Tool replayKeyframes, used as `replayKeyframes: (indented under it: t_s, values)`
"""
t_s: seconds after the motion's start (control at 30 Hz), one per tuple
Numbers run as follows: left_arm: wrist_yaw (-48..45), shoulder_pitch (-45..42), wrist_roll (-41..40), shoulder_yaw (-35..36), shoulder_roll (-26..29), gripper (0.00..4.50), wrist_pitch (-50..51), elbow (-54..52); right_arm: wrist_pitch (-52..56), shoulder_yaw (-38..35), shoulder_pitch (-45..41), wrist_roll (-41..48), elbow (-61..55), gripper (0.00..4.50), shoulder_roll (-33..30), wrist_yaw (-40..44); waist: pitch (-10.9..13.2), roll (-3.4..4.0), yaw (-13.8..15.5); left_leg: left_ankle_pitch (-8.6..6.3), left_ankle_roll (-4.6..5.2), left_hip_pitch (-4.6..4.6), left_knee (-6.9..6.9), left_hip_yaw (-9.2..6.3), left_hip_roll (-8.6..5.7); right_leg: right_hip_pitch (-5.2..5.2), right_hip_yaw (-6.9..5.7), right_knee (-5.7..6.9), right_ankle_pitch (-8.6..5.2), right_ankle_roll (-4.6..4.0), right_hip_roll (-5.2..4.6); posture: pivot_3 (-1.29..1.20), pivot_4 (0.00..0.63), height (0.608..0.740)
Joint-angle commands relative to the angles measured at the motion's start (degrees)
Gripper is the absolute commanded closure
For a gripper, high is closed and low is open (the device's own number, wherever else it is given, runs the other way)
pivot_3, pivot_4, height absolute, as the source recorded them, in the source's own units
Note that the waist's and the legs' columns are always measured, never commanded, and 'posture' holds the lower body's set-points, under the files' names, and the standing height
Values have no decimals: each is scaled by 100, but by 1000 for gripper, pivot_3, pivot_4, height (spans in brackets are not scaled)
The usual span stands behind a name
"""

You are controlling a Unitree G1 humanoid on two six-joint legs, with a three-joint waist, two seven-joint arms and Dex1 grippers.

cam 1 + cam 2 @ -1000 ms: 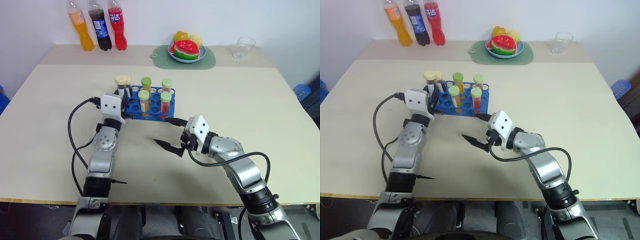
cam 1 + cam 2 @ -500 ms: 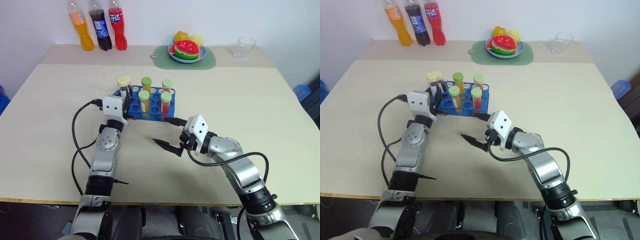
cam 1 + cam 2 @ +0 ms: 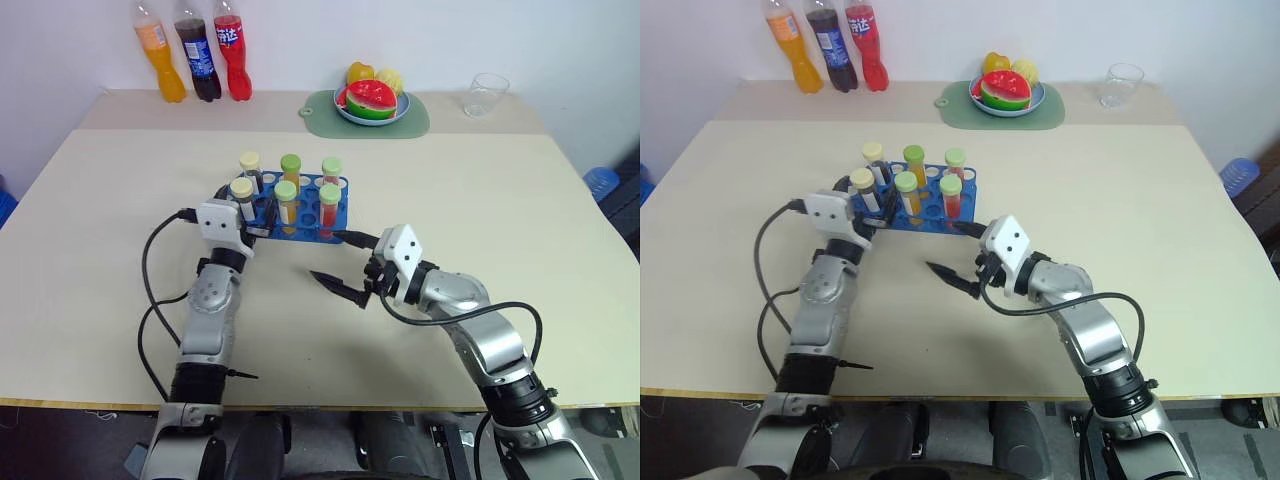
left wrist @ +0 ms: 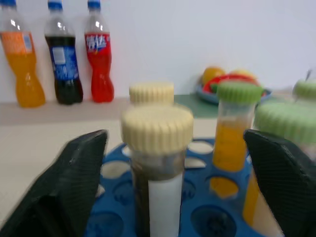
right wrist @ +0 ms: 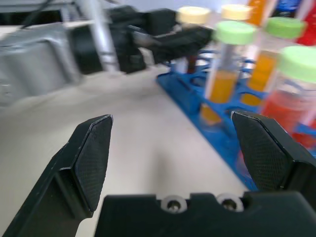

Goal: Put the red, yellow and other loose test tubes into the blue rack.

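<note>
The rack [image 3: 288, 207] stands on the surface [image 3: 500, 200], and six tubes stand up in its holes. Two have cream caps, two have green caps with orange inside, and two have green caps with red inside. No tube lies loose near the rack.

The left tool [image 3: 251, 207] is at the rack's left end. Its two fingers [image 4: 74, 182] are spread wide, one on each side of a brown tube [image 4: 157, 163] with a cream cap. They do not touch it. The tube stands in its hole by itself.

The step looks like letting go and moving off. To do it well, the left tool should stay wide and pull straight back, away from the rack, along the line it points. It should not swing sideways, or a finger could knock the brown tube or the orange tube [image 4: 232, 138] next to it.

The right tool [image 3: 345, 268] hangs near the rack's front right corner. Its fingers are wide too, and they hold nothing.

There is lots of bare surface in front of the rack and to both sides of it, so both arms have room to pull back. Behind the rack, well apart from it, are three bottles [image 3: 197, 52], a fruit plate [image 3: 372, 120] and a glass [image 3: 486, 95]. The surface's front edge is far from the rack.
</note>
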Motion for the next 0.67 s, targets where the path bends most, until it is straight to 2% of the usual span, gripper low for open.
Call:
replayKeyframes:
  t_s: [0.03,0.13,0.23,0.37,0.47,0.67]
  values:
    - [-479,494,-780,525,620,112,760,-1203,236,-759,37,378,-408,233,-516,157,0,0,22,0,0,-1,0,-2,0,0,-1,-1,0,0,0,0,150,734]
    - [-1251,1247,-1528,994,1621,112,1781,-1888,470,-1463,228,628,-306,233,-1171,378,0,0,29,-2,4,0,-1,-1,0,1,-1,-2,-1,-1,0,0,150,734]
    - [-1838,1856,-1915,1412,2412,112,2323,-2060,573,-1995,460,785,-31,233,-1694,596,1,1,42,-4,8,2,-1,2,0,5,-1,-4,-2,-1,-2,0,150,734]
    - [-2422,2357,-2028,1802,3019,112,2530,-1913,496,-2393,755,761,422,233,-2194,897,2,0,35,-6,10,17,-1,6,2,22,-1,-6,-3,-2,1,0,150,734]
    - [-2532,2443,-2017,1810,3178,112,2621,-1955,352,-2506,857,722,745,233,-2367,1005,4,4,32,-8,14,34,-5,15,5,35,4,-10,-7,-9,3,0,150,734]
    - [-2300,2316,-2017,1779,3004,112,2842,-2123,133,-2455,954,628,924,233,-2308,1001,4,4,19,-9,15,42,-5,15,9,43,5,-9,-6,-6,6,0,150,734]
